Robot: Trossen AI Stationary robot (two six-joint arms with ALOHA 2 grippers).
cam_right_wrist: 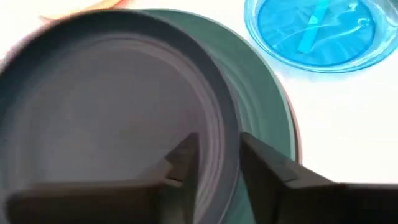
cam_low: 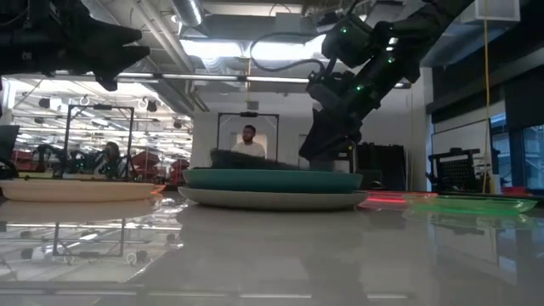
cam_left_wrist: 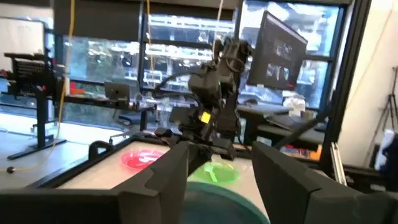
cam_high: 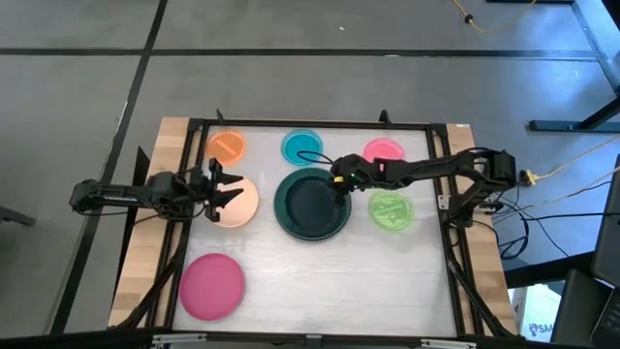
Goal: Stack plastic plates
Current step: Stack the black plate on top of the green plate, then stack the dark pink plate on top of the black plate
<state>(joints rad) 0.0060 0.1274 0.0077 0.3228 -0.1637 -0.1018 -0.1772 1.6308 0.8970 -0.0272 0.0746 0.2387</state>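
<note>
**Right pincer on black plate at centre stack**

Centre of tabletop [cam_high: 320,281]: black plate [cam_high: 312,202] lying in teal plate [cam_high: 287,221]; from low view, a pale grey plate [cam_low: 272,200] under the teal one. Black plate tilted in low view, raised at the side away from the right arm, not seated flat.

Right pincer [cam_high: 339,182] reaching in from the right side, down at the black plate's rim. Seen from right wrist view, fingers [cam_right_wrist: 183,163] astride the dark rim, one inside the plate, one outside over the teal; letting go of the black plate's edge.

Left pincer [cam_high: 230,190] hovering over peach plate [cam_high: 238,202] on the left, clear of the surface in low view. Fingers [cam_left_wrist: 158,177] spread apart, nothing between them.

Along the far edge: orange plate [cam_high: 227,146] just beyond the peach one, blue plate [cam_high: 301,147] just beyond the stack, pink plate [cam_high: 384,150] further right, partly under the right arm. Green plate [cam_high: 390,209] just right of the stack, apart from it. Magenta plate [cam_high: 211,285] alone at the near left, well apart from the rest.

Beyond the tabletop in low view: a person [cam_low: 248,141] seated in the room behind.
</note>
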